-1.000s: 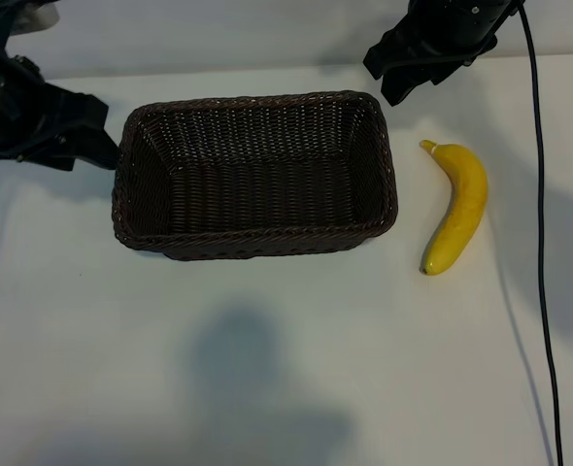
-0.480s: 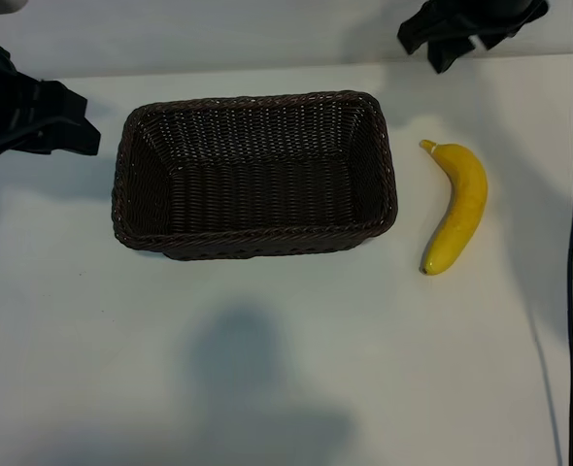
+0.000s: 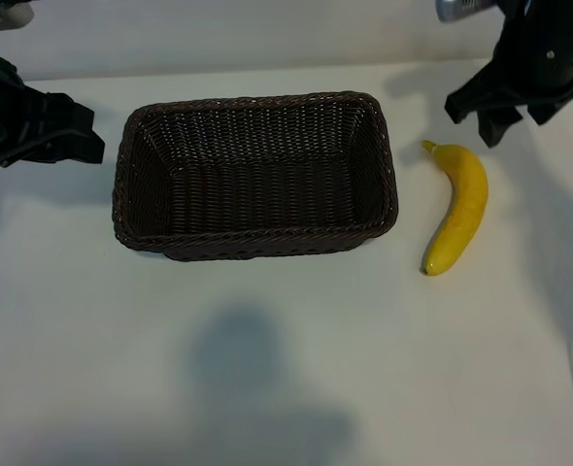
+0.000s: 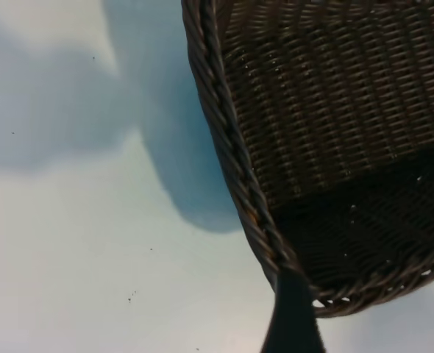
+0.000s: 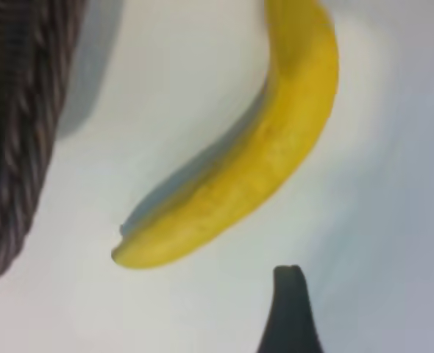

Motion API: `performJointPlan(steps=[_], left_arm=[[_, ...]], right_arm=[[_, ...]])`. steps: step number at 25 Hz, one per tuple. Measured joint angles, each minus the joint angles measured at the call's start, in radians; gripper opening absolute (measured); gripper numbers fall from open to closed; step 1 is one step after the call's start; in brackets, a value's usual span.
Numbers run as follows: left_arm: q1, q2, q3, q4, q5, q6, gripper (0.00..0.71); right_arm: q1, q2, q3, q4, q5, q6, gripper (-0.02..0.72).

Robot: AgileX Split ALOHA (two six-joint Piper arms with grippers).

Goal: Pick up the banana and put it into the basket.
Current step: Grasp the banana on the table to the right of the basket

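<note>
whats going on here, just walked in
A two-armed robot is set to put a banana into a wicker basket. The banana lies on the table to the right of the empty basket, untouched. The right claw hangs open just above the banana's stem end, not gripping yet. The left claw waits open beside the basket's left end.

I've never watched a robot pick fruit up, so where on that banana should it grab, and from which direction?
Probably the thick middle of the banana, from straight above. It lies flat on the table, apart from the basket, so fingers could close across its narrow width. The right gripper, open, hovers by its stem end.
</note>
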Motion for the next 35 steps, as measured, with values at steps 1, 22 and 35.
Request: performJointPlan(steps=[1, 22, 35], left_arm=[[0.0, 0.001, 0.0, 0.0, -0.002, 0.0, 0.551], [0.0, 0.007, 0.049, -0.053, -0.067, 0.022, 0.551], [0.0, 0.007, 0.049, -0.053, -0.072, 0.022, 0.551]], right_arm=[[0.0, 0.0, 0.009, 0.007, 0.0, 0.0, 0.539], [0.0, 0.0, 0.023, -0.009, -0.01, 0.001, 0.439], [0.0, 0.056, 0.023, 0.045, -0.049, 0.034, 0.633]])
